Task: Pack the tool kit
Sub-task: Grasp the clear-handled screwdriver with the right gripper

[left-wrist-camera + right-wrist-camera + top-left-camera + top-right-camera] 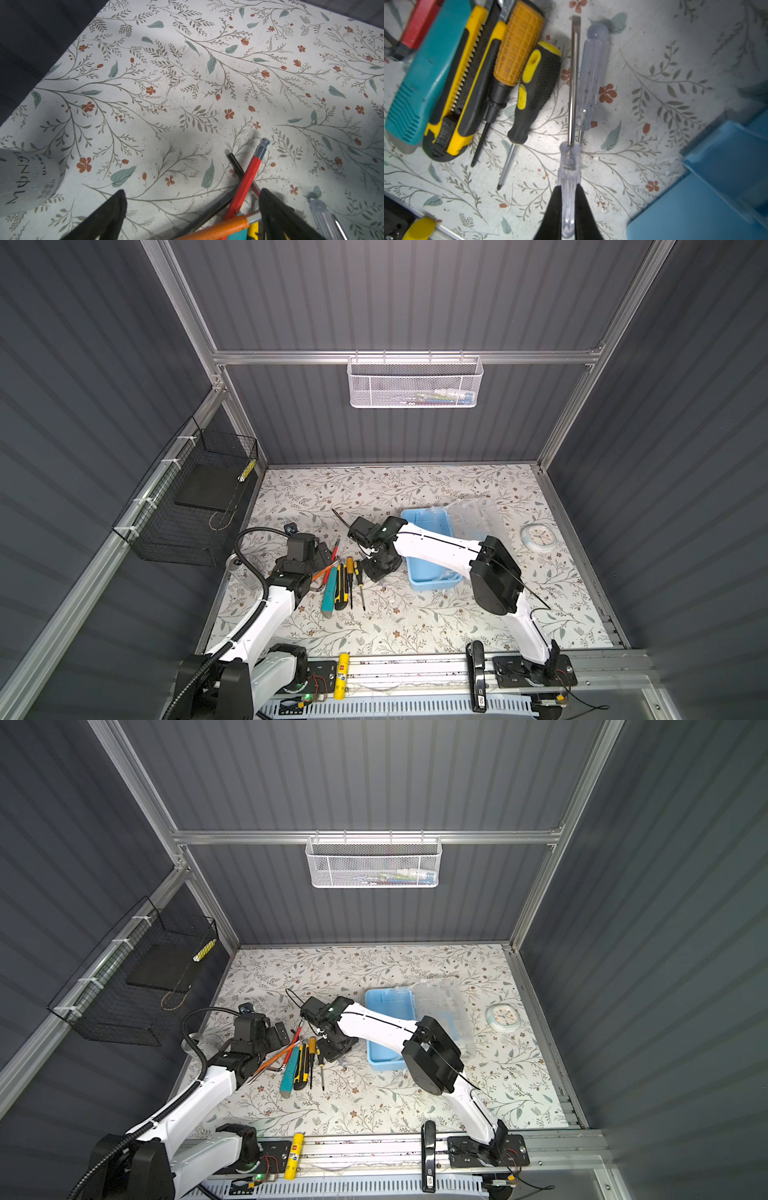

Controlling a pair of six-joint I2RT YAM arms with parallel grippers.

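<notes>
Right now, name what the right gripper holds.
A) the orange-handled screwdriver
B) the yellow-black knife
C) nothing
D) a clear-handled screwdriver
D: in the right wrist view the right gripper is shut on the handle of the clear screwdriver, while the knife and the orange screwdriver lie apart from it.

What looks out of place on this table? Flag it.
A white drinks can sits at the table's left edge, and a small clock lies right of the blue box; neither is a tool. The hex keys lie crossed in a heap.
</notes>
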